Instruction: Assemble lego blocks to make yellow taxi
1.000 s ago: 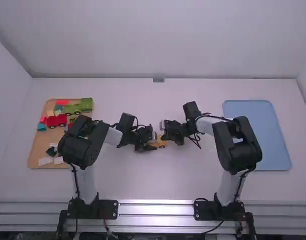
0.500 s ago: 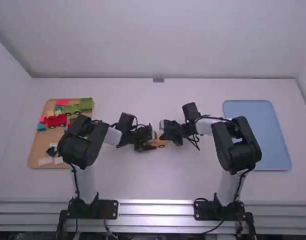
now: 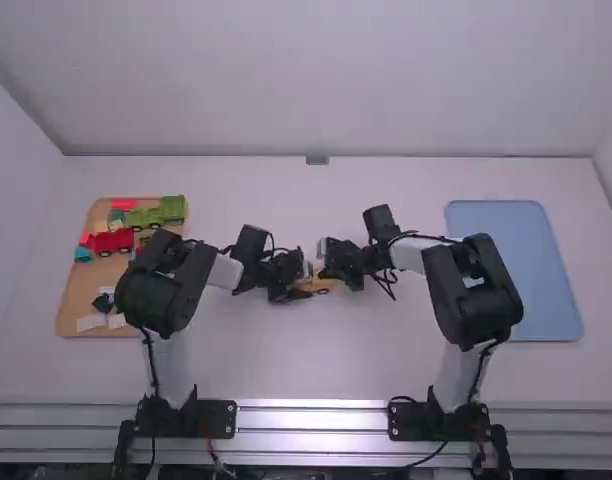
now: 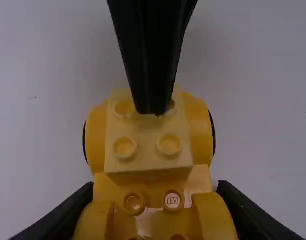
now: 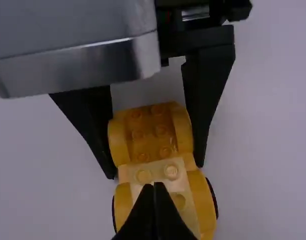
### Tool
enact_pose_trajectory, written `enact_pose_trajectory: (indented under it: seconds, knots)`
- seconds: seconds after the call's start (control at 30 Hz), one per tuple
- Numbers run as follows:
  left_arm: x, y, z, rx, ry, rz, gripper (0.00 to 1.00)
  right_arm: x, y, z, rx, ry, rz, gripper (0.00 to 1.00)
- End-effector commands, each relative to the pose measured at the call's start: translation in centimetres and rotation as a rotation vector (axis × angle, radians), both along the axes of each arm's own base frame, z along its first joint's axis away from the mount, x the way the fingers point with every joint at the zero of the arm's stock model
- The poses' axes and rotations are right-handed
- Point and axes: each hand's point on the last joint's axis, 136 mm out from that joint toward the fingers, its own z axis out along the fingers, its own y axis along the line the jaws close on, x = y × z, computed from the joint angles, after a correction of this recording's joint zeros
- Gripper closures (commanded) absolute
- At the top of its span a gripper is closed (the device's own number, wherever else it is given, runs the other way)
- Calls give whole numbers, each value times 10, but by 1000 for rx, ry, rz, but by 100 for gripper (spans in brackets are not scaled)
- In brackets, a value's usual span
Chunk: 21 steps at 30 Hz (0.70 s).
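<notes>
- Your left gripper grips the yellow base, one finger pressed to each side of it, near the middle of the table.
- Your right gripper is closed, its two fingertips together, pointing down at the pale yellow block; you can't tell from here whether they press on it.
- In the left wrist view, those tips cover part of the two studs farther from the left gripper.
- The pale yellow block sits on the yellow base, between rounded yellow fenders with black wheels at their outer sides.
- On your left, the wooden tray holds a red truck, a green truck, a teal block and white pieces.
- On your right, a blue tray lies on the table, well apart from the yellow base.
</notes>
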Motion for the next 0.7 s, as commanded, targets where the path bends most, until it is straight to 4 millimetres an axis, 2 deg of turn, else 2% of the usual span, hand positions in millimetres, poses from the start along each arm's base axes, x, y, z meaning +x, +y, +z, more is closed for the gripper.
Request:
enact_pose_trajectory:
  seconds: [0.0, 0.07, 0.1, 0.13, 0.17, 0.2, 0.23, 0.37, 0.53, 0.67]
  knots:
    - [-6, -1, -9, 24, 17, -10, 62, 11, -6, 34, 115, -36, -11, 100]
    - [-6, 0, -9, 29, -2, -23, 64, 20, -15, 70, 203, -53, -46, 98]
    - [-6, 0, -9, 32, -9, -26, 63, 25, -22, 86, 235, -57, -74, 82]
    - [-5, 1, -9, 33, -11, -22, 63, 27, -27, 93, 243, -69, -88, 69]
    - [-3, 2, -9, 32, -15, -18, 62, 30, -32, 98, 244, -75, -107, 61]
    - [-1, 1, -8, 29, -26, -18, 62, 37, -42, 106, 227, -81, -160, 23]
    - [0, 0, -7, 29, -36, -21, 62, 41, -47, 111, 207, -73, -207, 2]
    - [7, -2, -2, 14, -79, -19, 61, 53, -62, 119, 112, -50, -385, 2]
    - [12, -1, -3, 33, -86, -4, 60, 51, -62, 121, 60, -39, -483, 1]
    - [14, -2, 0, 49, -45, -13, 56, 52, -65, 117, 37, -62, -650, 1]
